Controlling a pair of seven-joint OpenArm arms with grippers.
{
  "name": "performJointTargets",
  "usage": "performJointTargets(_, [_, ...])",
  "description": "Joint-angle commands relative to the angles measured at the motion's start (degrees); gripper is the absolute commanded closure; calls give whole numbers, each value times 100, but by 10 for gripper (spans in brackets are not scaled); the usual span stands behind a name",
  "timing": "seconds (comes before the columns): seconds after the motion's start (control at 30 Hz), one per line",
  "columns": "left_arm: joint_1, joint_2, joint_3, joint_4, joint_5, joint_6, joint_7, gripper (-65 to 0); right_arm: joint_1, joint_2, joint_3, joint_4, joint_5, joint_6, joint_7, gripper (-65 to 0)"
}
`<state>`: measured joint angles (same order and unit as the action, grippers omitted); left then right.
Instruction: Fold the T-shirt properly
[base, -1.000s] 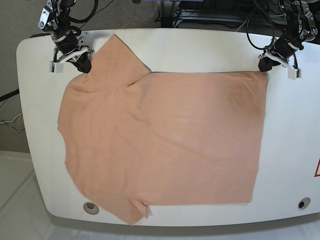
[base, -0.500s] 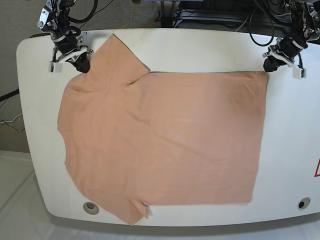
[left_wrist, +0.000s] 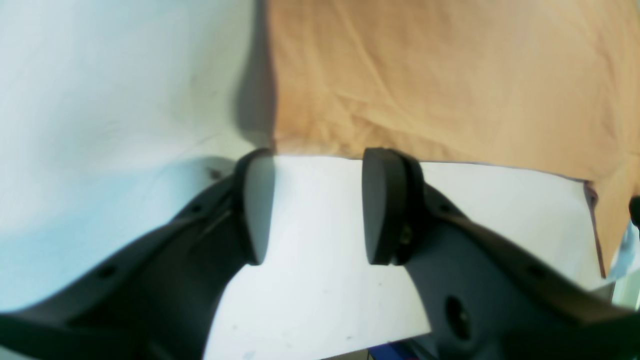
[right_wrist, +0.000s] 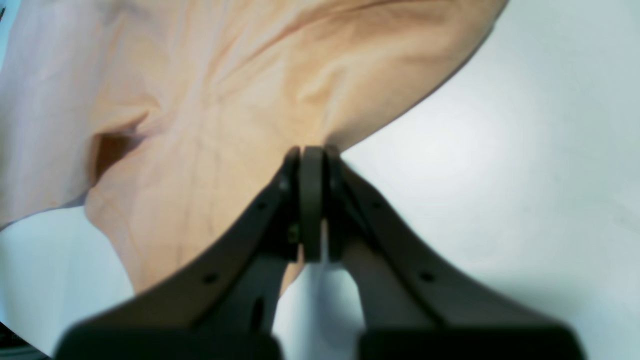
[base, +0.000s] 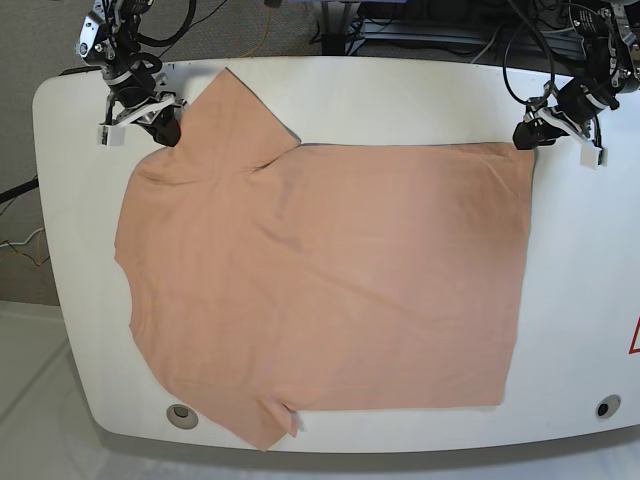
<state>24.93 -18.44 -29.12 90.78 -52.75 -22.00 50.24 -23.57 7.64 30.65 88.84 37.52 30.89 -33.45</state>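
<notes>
A white table (base: 590, 290) with rounded corners filled the base view, with grey floor and a tangle of dark cables behind its far edge. The peach T-shirt (base: 330, 280) lay spread flat across most of the tabletop, one sleeve pointing to the far left corner, the other sleeve at the near edge beside a round hole in the table, and the hem running down the right side. The right gripper (base: 165, 128) sat on the edge of the far sleeve at the view's left; the left gripper (base: 527, 134) stood at the far hem corner on the view's right.

From the left wrist camera, the left gripper (left_wrist: 312, 207) stood with its two dark pads clearly apart and bare white table (left_wrist: 320, 280) showing between them. The T-shirt (left_wrist: 450, 80) lay just beyond the tips, its straight hem edge and corner close to the pads, with nothing caught between them.

From the right wrist camera, the right gripper (right_wrist: 312, 165) had its pads pressed tight together at the edge of the T-shirt (right_wrist: 210, 100). The cloth gathered into soft wrinkles and a small fold running toward the tips, which appeared to pinch the fabric's edge. White table (right_wrist: 500, 150) lay to the right.
</notes>
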Motion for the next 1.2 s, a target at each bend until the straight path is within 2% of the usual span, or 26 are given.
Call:
performJointTargets(0.0, [27, -78, -92, 76, -27, -16, -280, -209, -11, 60, 27, 80, 9, -2, 10, 0])
performJointTargets(0.2, [6, -84, -89, 35, -3, -15, -358, -189, -11, 67, 20, 90, 31, -9, 24, 0])
performJointTargets(0.6, [31, -107, -94, -44, 267, -32, -586, -257, -35, 58, 18, 100, 26, -6, 14, 0])
performJointTargets(0.73, [102, -107, -113, 23, 400, -42, -637, -318, -46, 58, 14, 96, 25, 6, 21, 0])
performJointTargets(0.8, [87, -101, -118, 30, 409, -69, -732, -401, -25, 52, 30, 82, 33, 11, 27, 0])
performJointTargets(0.87, [74, -95, -124, 8, 382, -81, -764, -423, -21, 57, 28, 77, 37, 14, 33, 0])
performJointTargets(1.0, [-47, -85, -115, -128, 334, -110, -803, -440, -30, 55, 31, 76, 35, 9, 22, 0])
performJointTargets(1.17, [-306, -63, -76, -425, 288, -129, -815, -430, -54, 50, 29, 55, 14, -2, 0, 0])
